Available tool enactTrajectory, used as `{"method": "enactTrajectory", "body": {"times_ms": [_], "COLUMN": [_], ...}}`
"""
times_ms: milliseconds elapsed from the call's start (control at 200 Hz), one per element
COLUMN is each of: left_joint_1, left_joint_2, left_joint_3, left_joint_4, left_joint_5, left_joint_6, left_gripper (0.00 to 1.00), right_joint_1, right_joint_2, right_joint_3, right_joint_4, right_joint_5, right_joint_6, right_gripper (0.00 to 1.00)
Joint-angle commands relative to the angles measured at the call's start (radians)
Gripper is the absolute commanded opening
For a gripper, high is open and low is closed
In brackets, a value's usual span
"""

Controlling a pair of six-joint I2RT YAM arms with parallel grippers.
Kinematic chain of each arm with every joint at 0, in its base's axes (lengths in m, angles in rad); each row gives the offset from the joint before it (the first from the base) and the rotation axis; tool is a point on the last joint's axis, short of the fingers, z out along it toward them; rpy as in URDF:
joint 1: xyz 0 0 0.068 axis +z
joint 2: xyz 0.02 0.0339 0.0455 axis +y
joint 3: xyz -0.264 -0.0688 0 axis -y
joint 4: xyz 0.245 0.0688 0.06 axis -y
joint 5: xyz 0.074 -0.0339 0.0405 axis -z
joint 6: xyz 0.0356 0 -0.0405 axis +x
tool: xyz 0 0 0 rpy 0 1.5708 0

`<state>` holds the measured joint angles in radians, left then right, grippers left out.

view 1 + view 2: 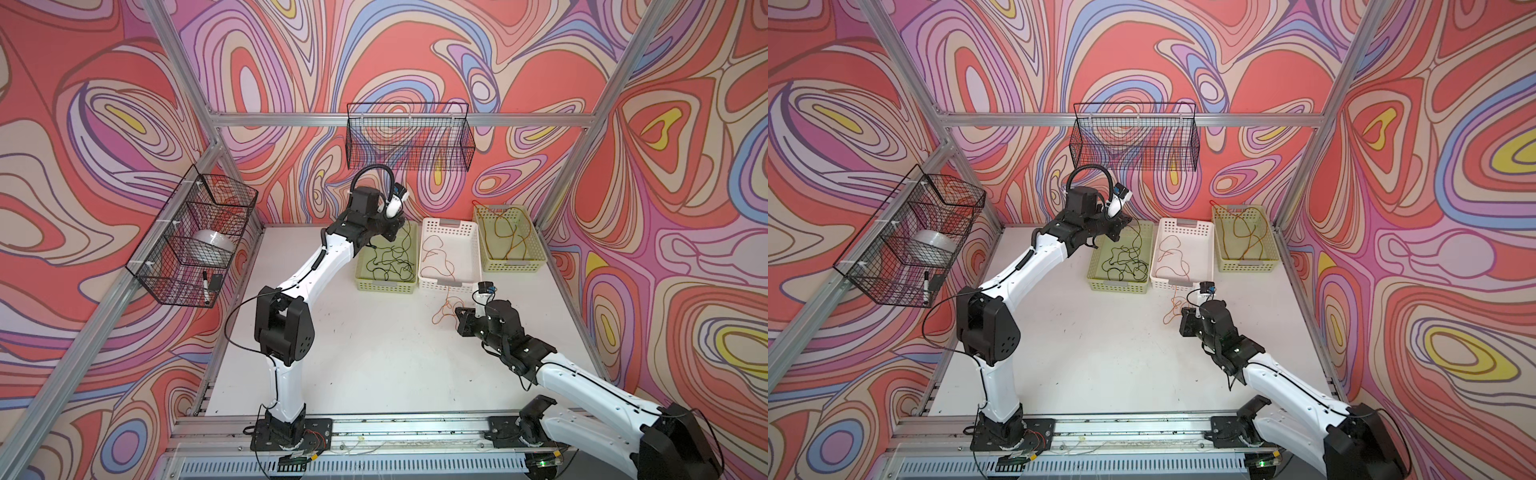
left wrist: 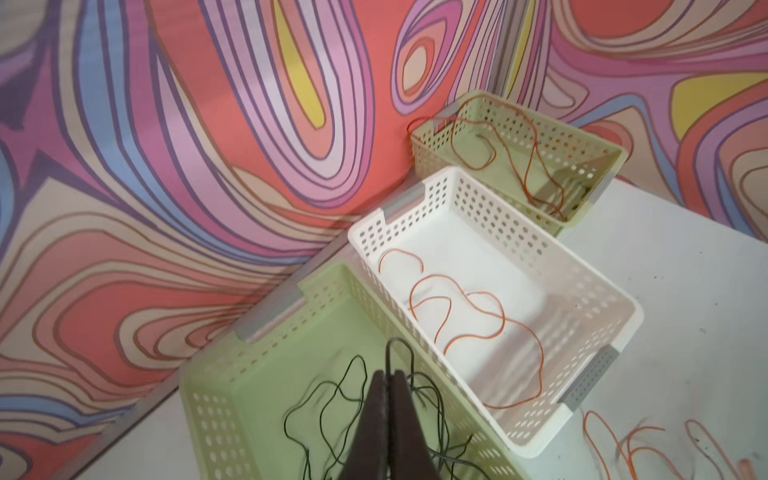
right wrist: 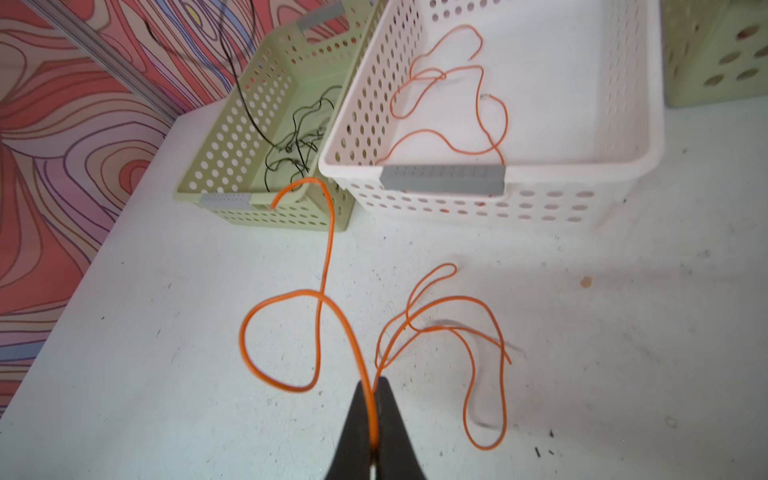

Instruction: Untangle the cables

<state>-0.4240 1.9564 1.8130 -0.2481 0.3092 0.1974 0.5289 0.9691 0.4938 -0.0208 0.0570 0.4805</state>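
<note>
Orange cable (image 3: 329, 245): I see right end effector (image 3: 374, 386) clamped tight on it.
Dark cable (image 2: 387, 353): left end effector (image 2: 388, 376) clamped tight on it.

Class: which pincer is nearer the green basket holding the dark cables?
Left. The left pincer hangs over that green basket, shut on a dark cable. The right pincer is over the table, in front of the white basket, shut on an orange cable.

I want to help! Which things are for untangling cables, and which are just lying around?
For the job: thin orange cable, in right gripper; thin dark green-black cable, in left gripper; thin brown cable in a green plastic basket.

Lying about: black wire back-wall basket; black wire side-wall basket; white round dome; white marker pen.
</note>
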Motion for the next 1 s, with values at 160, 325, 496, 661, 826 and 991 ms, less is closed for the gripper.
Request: {"method": "enactTrajectory", "body": {"times_ms": [160, 325, 496, 661, 826, 991], "left_joint_1": [0.029, 0.029, 0.029, 0.028, 0.028, 0.028], "left_joint_2": [-0.048, -0.130, -0.219, -0.298, -0.356, -0.422], "left_joint_3": [-0.250, -0.373, -0.497, -0.625, -0.715, -0.795], "left_joint_4": [0.172, 0.289, 0.391, 0.466, 0.485, 0.491], "left_joint_5": [-0.133, -0.123, -0.102, -0.085, -0.063, -0.058], "left_joint_6": [-0.051, -0.035, 0.018, 0.036, 0.011, -0.027], "left_gripper": [0.30, 0.83, 0.97, 0.97, 0.95, 0.94], "right_joint_1": [0.000, 0.000, -0.001, -0.001, -0.003, -0.042], "right_joint_2": [-0.049, 0.014, 0.057, 0.152, 0.282, 0.445], "right_joint_3": [0.195, 0.353, 0.497, 0.660, 0.786, 0.902], "right_joint_4": [-0.108, -0.154, -0.119, -0.102, 0.003, 0.077], "right_joint_5": [0.024, 0.016, 0.040, 0.086, 0.192, 0.227], "right_joint_6": [-0.104, -0.173, -0.227, -0.347, -0.492, -0.623], "right_gripper": [0.00, 0.00, 0.00, 0.00, 0.00, 0.00]}}
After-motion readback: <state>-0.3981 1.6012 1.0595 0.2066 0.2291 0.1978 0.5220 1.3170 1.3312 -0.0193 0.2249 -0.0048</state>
